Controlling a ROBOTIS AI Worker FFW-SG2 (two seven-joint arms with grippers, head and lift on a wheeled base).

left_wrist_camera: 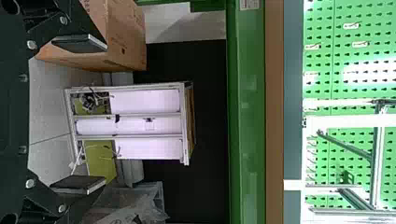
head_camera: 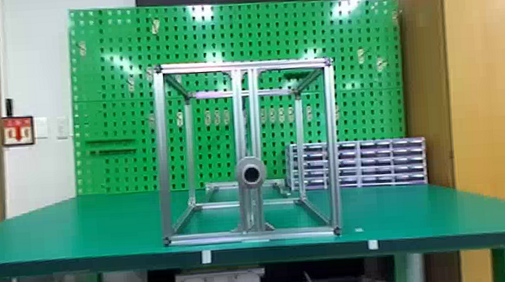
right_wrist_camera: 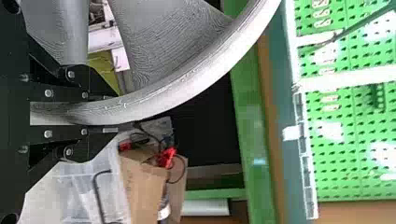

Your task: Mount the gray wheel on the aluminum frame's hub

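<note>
Right gripper [right_wrist_camera: 116,113]: two fingers closed down on the rim of the wheel [right_wrist_camera: 205,77], one on each face. Left gripper [left_wrist_camera: 88,113]: fingers spread wide, gap between them empty. Head view: frame [head_camera: 163,156] stands on table [head_camera: 114,226]; hub [head_camera: 250,163] on its front double upright. Drawers [head_camera: 376,164] at 3 o'clock from hub. Wheel's curved top at 5 to 6 o'clock from hub, below table edge, well apart from hub.

Sign [head_camera: 8,141] on wall [head_camera: 37,59]; red down-arrow [head_camera: 18,132].
</note>
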